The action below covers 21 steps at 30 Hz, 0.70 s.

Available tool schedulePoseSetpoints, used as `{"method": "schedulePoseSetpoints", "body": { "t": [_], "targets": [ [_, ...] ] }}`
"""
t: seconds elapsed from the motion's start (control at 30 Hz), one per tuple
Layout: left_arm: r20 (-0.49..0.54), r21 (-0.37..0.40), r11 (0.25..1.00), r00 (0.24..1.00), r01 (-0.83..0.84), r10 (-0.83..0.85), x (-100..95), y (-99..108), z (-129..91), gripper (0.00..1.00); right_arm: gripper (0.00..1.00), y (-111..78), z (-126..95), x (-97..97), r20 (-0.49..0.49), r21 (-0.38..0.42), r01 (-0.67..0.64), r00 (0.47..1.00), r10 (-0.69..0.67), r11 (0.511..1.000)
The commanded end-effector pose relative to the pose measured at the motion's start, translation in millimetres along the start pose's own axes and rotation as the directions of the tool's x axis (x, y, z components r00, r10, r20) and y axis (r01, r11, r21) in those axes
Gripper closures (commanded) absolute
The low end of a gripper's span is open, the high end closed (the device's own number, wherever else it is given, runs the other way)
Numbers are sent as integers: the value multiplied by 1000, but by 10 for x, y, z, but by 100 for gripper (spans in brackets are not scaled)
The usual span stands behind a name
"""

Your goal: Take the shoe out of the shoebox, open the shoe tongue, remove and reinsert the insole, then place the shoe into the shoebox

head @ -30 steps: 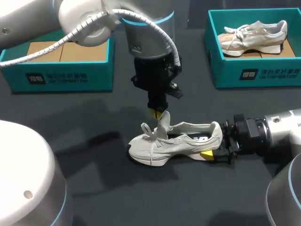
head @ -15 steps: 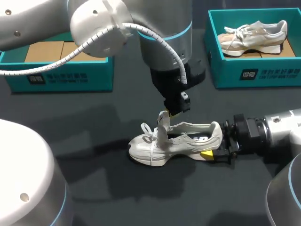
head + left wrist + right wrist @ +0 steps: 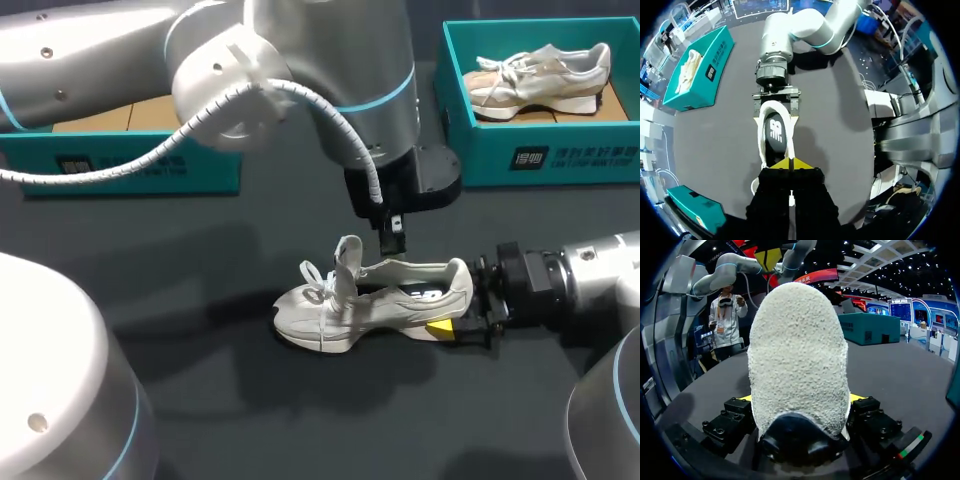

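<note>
**Right fingers clamped on the heel, left ones pinched shut on nothing**

So the pale grey mesh sneaker (image 3: pixel 380 300) sits on its sole on the dark desk (image 3: pixel 200 300). Its heel is wedged between the right fingers (image 3: pixel 446 322), which press it from both sides. The left fingers (image 3: pixel 790 163) hang just above the shoe's opening, yellow tips closed against each other with nothing in them. The white tongue (image 3: pixel 348 255) stands upright just beside them, not touching. The dark insole (image 3: pixel 775 131) lies ahead of them inside the sneaker.

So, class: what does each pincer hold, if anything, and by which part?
Right pincer grips the shoe by its heel; left pincer holds nothing.
</note>
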<state>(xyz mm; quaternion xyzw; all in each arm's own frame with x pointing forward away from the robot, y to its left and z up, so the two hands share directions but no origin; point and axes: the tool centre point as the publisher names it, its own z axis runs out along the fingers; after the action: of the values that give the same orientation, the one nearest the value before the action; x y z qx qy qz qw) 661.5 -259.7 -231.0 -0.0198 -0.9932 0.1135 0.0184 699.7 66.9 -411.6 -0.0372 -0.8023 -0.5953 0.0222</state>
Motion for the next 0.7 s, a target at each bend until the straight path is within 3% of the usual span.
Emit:
{"method": "schedulePoseSetpoints", "body": {
  "t": [0.03, 0.27, 0.53, 0.7],
  "targets": [
    [-75, 32, 994, 991, -108, 110, -73, 9, 61, 100, 100, 1, -3, 10, 0, 3, 0, 1000, 0, 1000],
    [-75, 32, 994, 991, -108, 110, -73, 9, 61, 100, 100, 1, -3, 10, 0, 3, 0, 1000, 0, 1000],
    [-161, -23, 994, 982, -103, 98, -146, -147, 606, 100, 100, 1, -3, 10, 0, 3, 0, 1000, 0, 1000],
    [-164, -53, 996, 984, -78, 68, -170, -180, 793, 100, 100, 1, -3, 10, 0, 3, 0, 1000, 0, 1000]
  ]
}}
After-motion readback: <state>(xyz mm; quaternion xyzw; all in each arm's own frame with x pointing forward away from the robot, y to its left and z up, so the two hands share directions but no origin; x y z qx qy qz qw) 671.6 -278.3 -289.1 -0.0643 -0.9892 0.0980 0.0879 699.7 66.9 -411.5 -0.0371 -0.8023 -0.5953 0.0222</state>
